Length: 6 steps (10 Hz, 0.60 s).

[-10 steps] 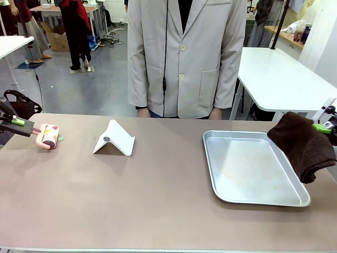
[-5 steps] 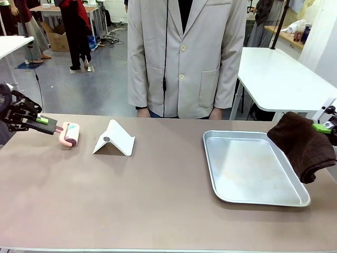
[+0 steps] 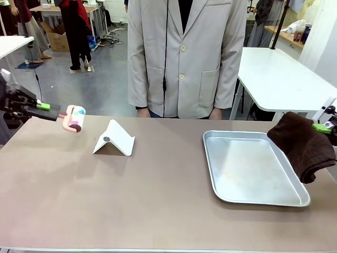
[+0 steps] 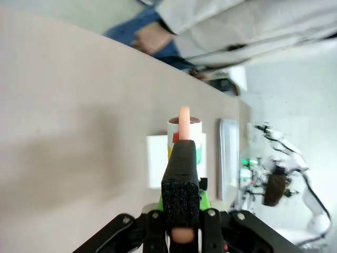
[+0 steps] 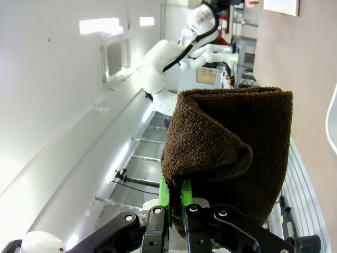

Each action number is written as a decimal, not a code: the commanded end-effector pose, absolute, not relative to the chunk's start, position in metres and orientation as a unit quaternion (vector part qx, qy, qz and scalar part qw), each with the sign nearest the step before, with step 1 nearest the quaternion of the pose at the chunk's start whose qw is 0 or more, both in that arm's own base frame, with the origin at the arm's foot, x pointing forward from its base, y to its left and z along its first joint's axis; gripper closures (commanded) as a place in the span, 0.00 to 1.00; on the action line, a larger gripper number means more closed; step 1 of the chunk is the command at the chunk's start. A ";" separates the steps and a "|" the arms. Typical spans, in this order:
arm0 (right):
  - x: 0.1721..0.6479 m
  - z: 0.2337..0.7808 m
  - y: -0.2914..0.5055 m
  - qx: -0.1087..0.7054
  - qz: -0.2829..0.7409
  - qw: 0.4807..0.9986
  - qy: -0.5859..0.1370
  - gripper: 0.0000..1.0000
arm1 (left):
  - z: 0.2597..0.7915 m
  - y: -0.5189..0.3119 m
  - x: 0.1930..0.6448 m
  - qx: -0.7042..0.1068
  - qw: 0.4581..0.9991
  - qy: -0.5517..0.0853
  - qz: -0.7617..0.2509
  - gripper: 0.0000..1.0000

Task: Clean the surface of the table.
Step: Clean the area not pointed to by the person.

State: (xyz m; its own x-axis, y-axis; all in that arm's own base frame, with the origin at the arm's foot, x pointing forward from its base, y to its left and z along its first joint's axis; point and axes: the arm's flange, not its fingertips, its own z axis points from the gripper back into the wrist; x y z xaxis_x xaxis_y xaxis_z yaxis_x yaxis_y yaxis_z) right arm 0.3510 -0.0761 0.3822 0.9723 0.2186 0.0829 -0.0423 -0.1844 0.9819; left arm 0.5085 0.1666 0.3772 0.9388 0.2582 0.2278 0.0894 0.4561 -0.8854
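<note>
The brown worktop (image 3: 158, 211) runs wide across the front view, from the near edge to where a person (image 3: 184, 58) in a pale coat stands at the far side. The person's hands (image 3: 142, 112) hang down just behind the far edge. On the right part of the worktop lies a silver tray (image 3: 253, 168), flat, with nothing in it. Left of the middle stands a small white stand (image 3: 116, 138), bent like a little tent. Near the far left corner is a roller (image 3: 73, 118) with a pink handle and a white drum with bits of color on it. The left tool (image 3: 48, 109) comes in from the left and is clamped on that pink handle. The drum is held above the worktop. In the left wrist view the left tool (image 4: 181, 158) has its two fingers pressed on the handle, and the roller (image 4: 184, 124) points out over the stand (image 4: 158, 163). At the right edge, the right tool (image 3: 322, 127) is clamped on a dark brown towel (image 3: 303, 145). The towel hangs down, folded, just past the right side of the tray. In the right wrist view the right tool (image 5: 176, 192) pinches one edge of the thick towel (image 5: 226, 153). A white table (image 3: 279, 74) stands behind, to the right of the person
</note>
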 end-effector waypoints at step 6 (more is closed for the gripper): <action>0.349 0.387 -0.078 0.761 0.106 0.638 0.055 1.00 | 0.448 0.250 0.314 -0.628 0.768 -0.127 0.016 0.78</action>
